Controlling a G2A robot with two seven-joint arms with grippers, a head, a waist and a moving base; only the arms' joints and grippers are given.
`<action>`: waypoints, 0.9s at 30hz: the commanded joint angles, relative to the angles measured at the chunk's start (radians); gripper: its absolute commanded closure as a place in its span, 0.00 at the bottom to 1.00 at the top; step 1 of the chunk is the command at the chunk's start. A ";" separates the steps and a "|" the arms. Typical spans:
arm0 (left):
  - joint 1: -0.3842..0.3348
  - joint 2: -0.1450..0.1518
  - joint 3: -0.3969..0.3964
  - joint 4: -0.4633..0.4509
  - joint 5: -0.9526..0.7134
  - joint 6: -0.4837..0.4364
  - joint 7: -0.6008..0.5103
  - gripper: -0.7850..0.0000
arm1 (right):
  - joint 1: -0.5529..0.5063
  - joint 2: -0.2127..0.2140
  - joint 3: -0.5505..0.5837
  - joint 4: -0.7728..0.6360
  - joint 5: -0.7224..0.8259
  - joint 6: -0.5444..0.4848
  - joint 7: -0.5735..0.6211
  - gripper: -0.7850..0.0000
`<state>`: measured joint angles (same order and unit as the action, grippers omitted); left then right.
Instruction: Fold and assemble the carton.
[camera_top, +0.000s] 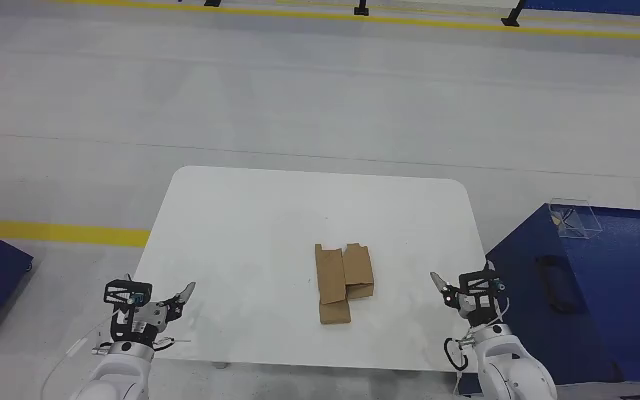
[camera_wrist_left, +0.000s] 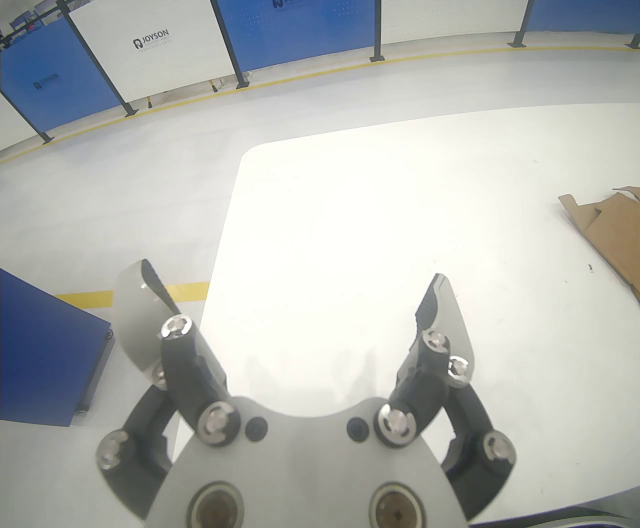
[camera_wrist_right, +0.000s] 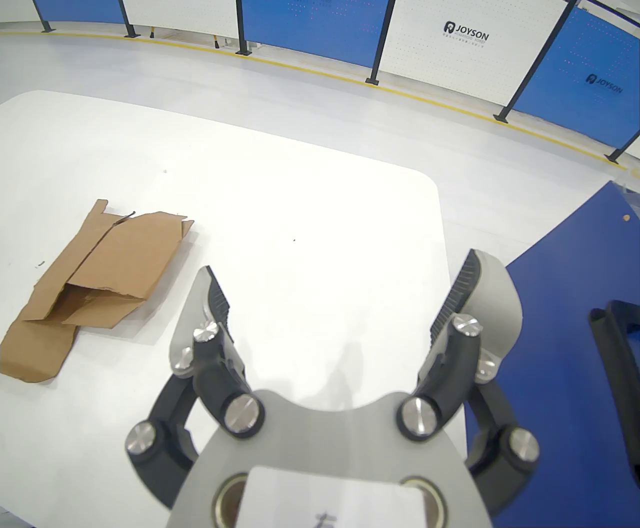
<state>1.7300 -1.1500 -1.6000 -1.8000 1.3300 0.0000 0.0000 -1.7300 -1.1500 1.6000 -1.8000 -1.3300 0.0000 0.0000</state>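
Top view: flat carton (camera_top: 342, 282) on table (camera_top: 250, 225), 4 o'clock of centre, left gripper (camera_top: 160, 290) at the 8 o'clock edge, right gripper (camera_top: 463, 276) at the 4 o'clock edge; left wrist view: jaws apart, empty, carton well apart; right wrist view: jaws apart, empty, carton near.

Bare table (camera_top: 250, 220) all round the flat carton (camera_top: 340, 280), blue cabinet (camera_top: 600, 330) hard by right claw (camera_top: 462, 278) (outer side)

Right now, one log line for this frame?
carton: flattened, unassembled, on white table | left gripper: open, empty | right gripper: open, empty | contact: none
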 joint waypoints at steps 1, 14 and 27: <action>0.000 0.000 0.000 0.000 0.000 0.000 0.000 0.00 | 0.000 0.000 0.000 0.000 0.000 0.000 0.000 0.00; 0.000 0.000 0.000 0.000 0.000 0.000 0.000 0.00 | 0.214 0.034 0.108 0.102 0.856 -0.434 0.874 0.00; 0.000 0.000 0.000 0.000 0.000 0.000 0.000 0.00 | 0.863 0.019 -0.170 0.951 1.356 -0.418 1.383 0.00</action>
<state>1.7300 -1.1500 -1.6000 -1.8000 1.3300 0.0000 0.0000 -0.9020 -1.1246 1.4613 -0.9166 0.0497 -0.3962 1.4209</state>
